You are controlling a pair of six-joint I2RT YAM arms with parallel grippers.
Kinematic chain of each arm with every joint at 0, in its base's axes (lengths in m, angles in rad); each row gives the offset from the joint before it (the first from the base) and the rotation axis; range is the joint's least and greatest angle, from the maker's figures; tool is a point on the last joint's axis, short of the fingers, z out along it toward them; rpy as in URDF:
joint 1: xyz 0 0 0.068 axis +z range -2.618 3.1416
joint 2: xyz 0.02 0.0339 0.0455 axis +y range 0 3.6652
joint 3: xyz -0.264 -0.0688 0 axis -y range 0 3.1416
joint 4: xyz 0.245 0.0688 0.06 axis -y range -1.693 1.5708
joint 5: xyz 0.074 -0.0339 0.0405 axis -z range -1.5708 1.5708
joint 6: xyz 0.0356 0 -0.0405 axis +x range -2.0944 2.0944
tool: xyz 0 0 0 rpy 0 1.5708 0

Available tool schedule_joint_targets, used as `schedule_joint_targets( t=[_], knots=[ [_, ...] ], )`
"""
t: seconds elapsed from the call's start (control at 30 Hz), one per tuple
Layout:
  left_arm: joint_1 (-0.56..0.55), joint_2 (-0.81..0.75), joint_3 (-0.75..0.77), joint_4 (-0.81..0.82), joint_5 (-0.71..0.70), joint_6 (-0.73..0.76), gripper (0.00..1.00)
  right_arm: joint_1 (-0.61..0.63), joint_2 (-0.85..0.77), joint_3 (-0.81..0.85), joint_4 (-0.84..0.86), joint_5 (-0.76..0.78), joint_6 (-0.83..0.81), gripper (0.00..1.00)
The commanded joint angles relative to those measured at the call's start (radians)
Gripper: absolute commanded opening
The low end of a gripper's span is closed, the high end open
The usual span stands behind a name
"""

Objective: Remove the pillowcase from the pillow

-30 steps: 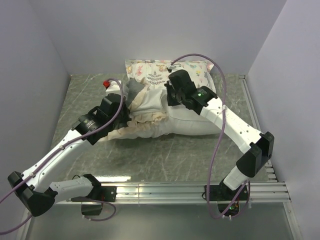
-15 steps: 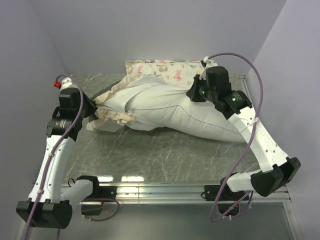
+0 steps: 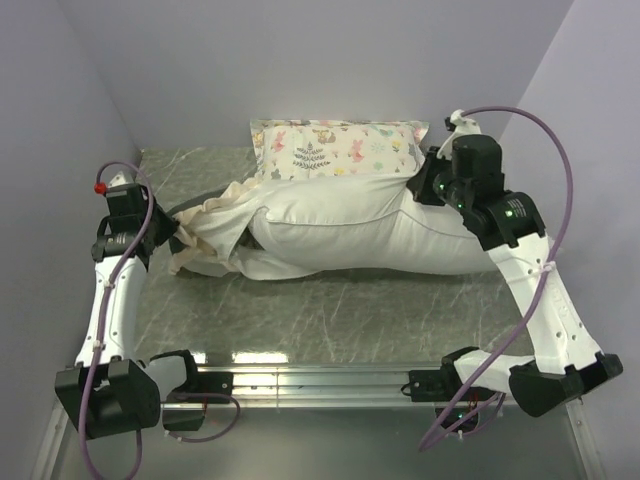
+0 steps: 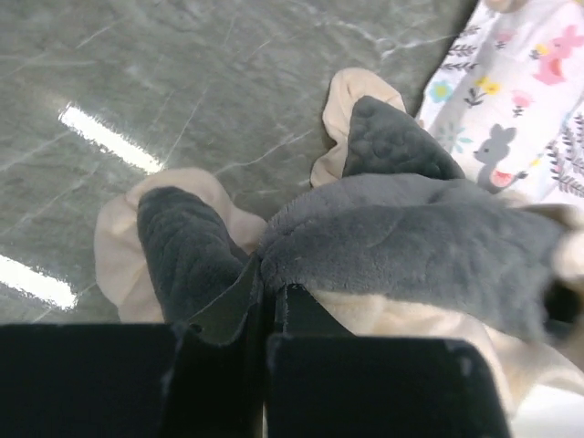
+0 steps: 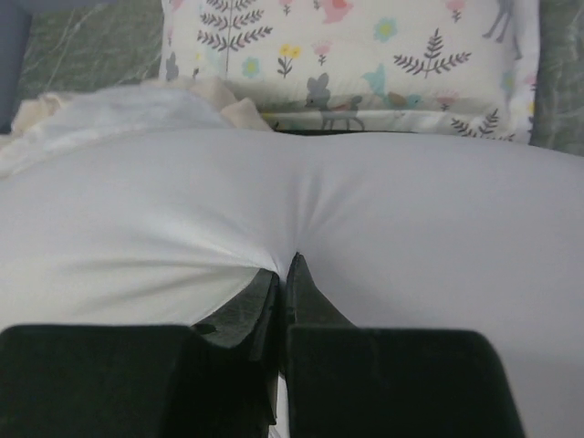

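Near left wall (image 3: 50, 200): pillowcase (image 3: 210, 226), left gripper (image 4: 269, 287)

A long white pillow (image 3: 380, 225) lies across the grey marbled table (image 3: 330, 310), its right end reaching past the right gripper (image 3: 418, 187), which is closed on the fabric well in from that end. The grey and cream pillowcase (image 3: 215, 225), with its ruffled frill bunched up, covers only the pillow's left end, and the left gripper (image 3: 172, 232) is clamped on the grey fabric near the table's left edge. Just behind them, a smaller pillow printed with pastel animals (image 3: 340, 148) leans against the back wall.
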Motion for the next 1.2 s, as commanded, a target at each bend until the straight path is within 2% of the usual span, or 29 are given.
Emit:
schedule_joint_targets(
  t=[0.0, 0.2, 0.5, 0.83, 0.93, 1.07, 1.17],
  knots=[
    [0.011, 0.007, -0.012, 0.07, 0.002, -0.025, 0.01, -0.021, -0.089, 0.11, 0.171, 0.039, -0.001, 0.0],
    [0.011, 0.014, -0.055, 0.098, 0.052, -0.039, 0.01, -0.019, -0.095, 0.134, 0.236, -0.024, 0.008, 0.0],
    [-0.003, -0.025, -0.254, 0.194, 0.14, -0.097, 0.03, -0.019, 0.007, 0.295, 0.358, -0.104, 0.053, 0.0],
    [-0.003, -0.021, -0.382, 0.257, 0.121, -0.148, 0.0, -0.019, -0.023, 0.153, 0.521, -0.167, 0.099, 0.0],
    [-0.003, -0.032, -0.394, 0.259, 0.109, -0.154, 0.01, -0.021, -0.026, 0.175, 0.516, -0.162, 0.089, 0.0],
    [-0.003, -0.05, -0.393, 0.254, 0.121, -0.153, 0.01, -0.017, 0.001, 0.197, 0.527, -0.263, 0.079, 0.0],
    [-0.004, -0.081, -0.383, 0.241, 0.137, -0.144, 0.0, 0.007, 0.024, 0.15, 0.582, -0.308, 0.063, 0.0]
  ],
)
